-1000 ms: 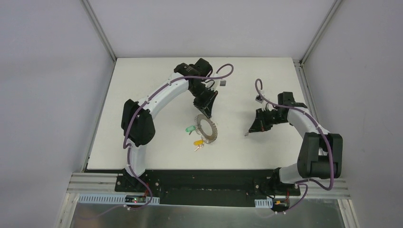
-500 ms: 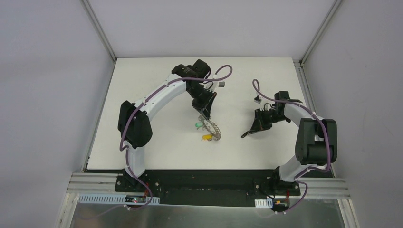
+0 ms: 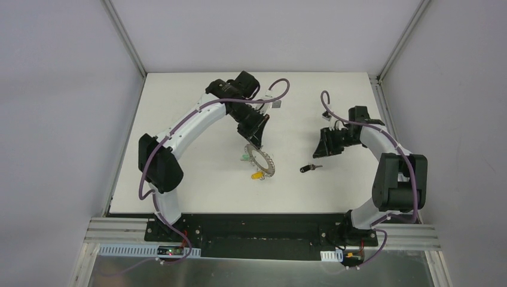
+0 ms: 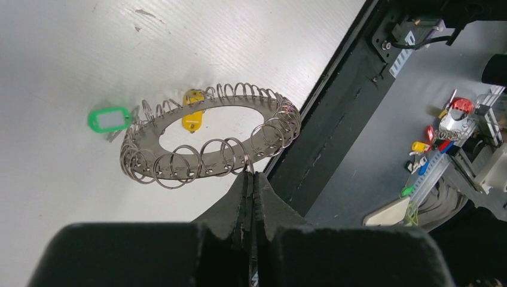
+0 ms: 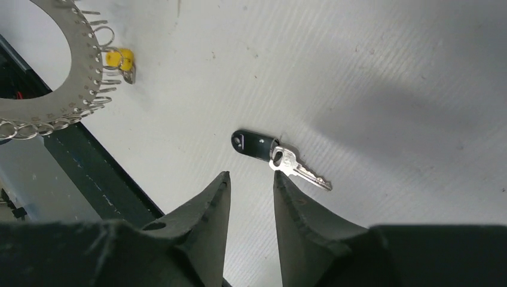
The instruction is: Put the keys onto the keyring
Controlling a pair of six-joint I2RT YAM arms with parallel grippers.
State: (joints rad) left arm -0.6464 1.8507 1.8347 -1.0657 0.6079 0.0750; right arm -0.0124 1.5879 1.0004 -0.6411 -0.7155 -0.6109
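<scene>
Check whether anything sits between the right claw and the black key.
Nothing visible does. The black key lies alone on the table just beyond the open right claw, with only bare surface between them. The keyring, pinched by the left claw, is well off to the side.

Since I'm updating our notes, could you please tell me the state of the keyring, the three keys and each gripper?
Keyring: held tilted by one edge.
Green key: at the keyring's outer edge, apparently hooked on.
Yellow key: hooked on the keyring.
Black key: lying loose on the table.
Left gripper: shut on the keyring's rim.
Right gripper: open, empty, over the black key.
</scene>
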